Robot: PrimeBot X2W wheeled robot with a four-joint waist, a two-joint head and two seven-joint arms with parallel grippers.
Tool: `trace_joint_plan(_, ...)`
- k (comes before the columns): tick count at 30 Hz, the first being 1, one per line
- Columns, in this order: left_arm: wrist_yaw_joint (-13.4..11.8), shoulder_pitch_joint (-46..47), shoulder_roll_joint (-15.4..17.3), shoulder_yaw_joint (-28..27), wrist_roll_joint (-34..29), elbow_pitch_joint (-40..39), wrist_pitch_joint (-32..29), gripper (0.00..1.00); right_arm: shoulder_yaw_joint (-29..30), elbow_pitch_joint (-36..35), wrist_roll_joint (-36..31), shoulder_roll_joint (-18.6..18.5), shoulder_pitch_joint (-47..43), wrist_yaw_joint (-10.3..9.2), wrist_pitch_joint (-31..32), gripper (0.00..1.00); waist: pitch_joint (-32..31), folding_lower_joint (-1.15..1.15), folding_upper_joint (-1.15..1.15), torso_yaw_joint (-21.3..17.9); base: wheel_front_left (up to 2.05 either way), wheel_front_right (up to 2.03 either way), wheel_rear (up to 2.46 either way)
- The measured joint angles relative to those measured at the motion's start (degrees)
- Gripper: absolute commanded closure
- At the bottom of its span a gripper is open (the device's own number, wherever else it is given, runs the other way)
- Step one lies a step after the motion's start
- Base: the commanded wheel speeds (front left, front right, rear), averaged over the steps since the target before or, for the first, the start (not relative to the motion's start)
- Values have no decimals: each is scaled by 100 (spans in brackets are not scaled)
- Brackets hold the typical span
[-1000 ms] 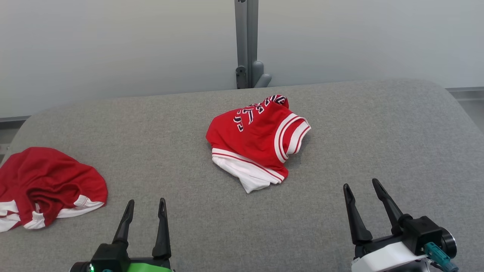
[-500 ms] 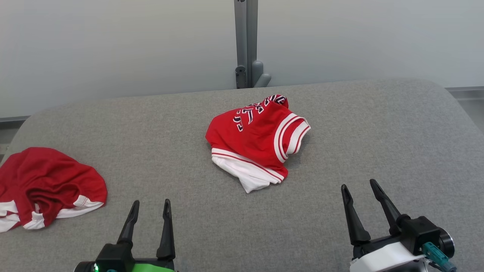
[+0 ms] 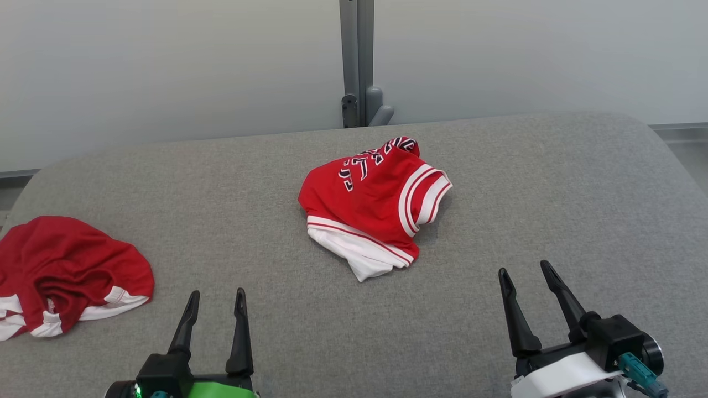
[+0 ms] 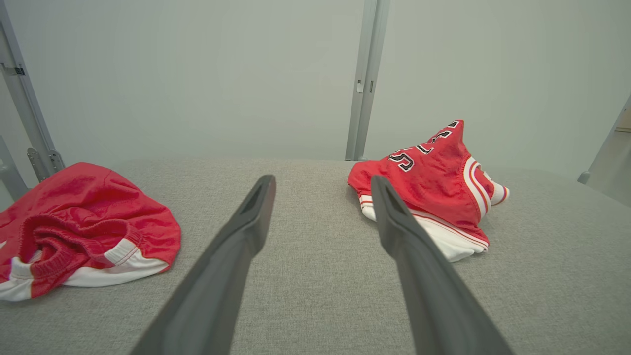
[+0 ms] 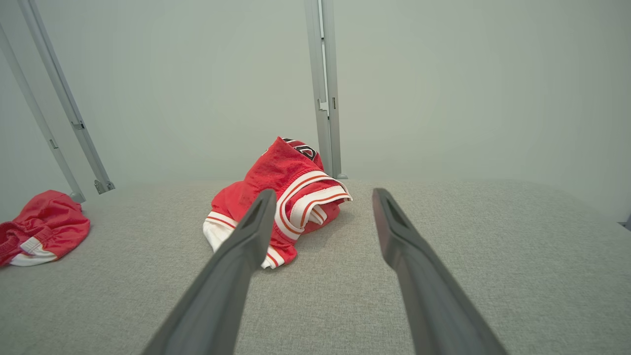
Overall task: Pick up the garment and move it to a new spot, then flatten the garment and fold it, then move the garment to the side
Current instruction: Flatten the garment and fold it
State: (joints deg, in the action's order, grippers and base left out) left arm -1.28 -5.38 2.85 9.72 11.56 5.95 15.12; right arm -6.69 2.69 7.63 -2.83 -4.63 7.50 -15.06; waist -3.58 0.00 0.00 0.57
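Left hand (image 3: 216, 291) open as before, right hand (image 3: 523, 267) too, garment (image 3: 371, 205) unmoved

- The garment (image 3: 370, 204), ahead of the left gripper (image 3: 217, 292) and the right gripper (image 3: 524, 267), is coloured bright red, with white-and-red striped trim, black white-edged lettering and a white underlayer.
- The cloth (image 3: 66, 271) left of the left gripper is coloured deeper red, with white bands.
- The padded surface (image 3: 221, 182) beneath is coloured heathered grey.
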Motion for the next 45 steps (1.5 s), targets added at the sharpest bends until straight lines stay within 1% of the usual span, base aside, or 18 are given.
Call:
trace_joint_plan(6,70,29,0,35,-69,74,0,0,1,-1,27,0,4,-1,0,0,26,0,0,-18,0,0,0)
trace_joint_plan(12,399,375,0,361,-282,430,1,0,-18,-1,37,0,84,0,0,0,134,0,0,-69,0,0,0)
trace_joint_plan(16,586,775,-1,765,-201,854,1,0,-22,-10,46,0,180,-1,0,0,258,0,0,-160,0,0,0)
trace_joint_plan(22,639,1500,-5,1343,-105,1557,1,0,-54,-10,87,-1,270,-1,0,0,478,0,0,-368,0,0,0)
trace_joint_plan(26,664,1987,-9,1795,-46,2204,1,0,-11,-3,193,-1,369,-1,0,0,671,0,0,-512,0,0,0)
trace_joint_plan(28,656,2111,-8,1884,-46,2328,0,0,-7,-2,199,-2,399,-1,0,0,716,0,0,-558,0,0,0)
trace_joint_plan(32,588,2612,-13,2316,-53,2705,1,0,-2,-26,221,-2,530,-1,0,0,918,0,0,-732,0,0,0)
trace_joint_plan(35,469,2915,-12,2652,-65,3082,0,0,-5,-32,215,-2,593,-1,0,0,1083,0,0,-855,0,0,0)
trace_joint_plan(36,320,3136,-12,2855,-80,3300,1,0,-14,-33,215,-4,647,-1,0,0,1192,0,0,-937,0,0,0)
trace_joint_plan(41,-7,3604,-11,3271,-12,3791,1,0,-93,-37,237,-4,753,-1,0,0,1428,0,0,-1149,0,0,0)
trace_joint_plan(45,-180,3885,-14,3517,100,4127,0,0,-152,-30,290,-4,831,-1,0,0,1571,0,0,-1318,0,0,0)
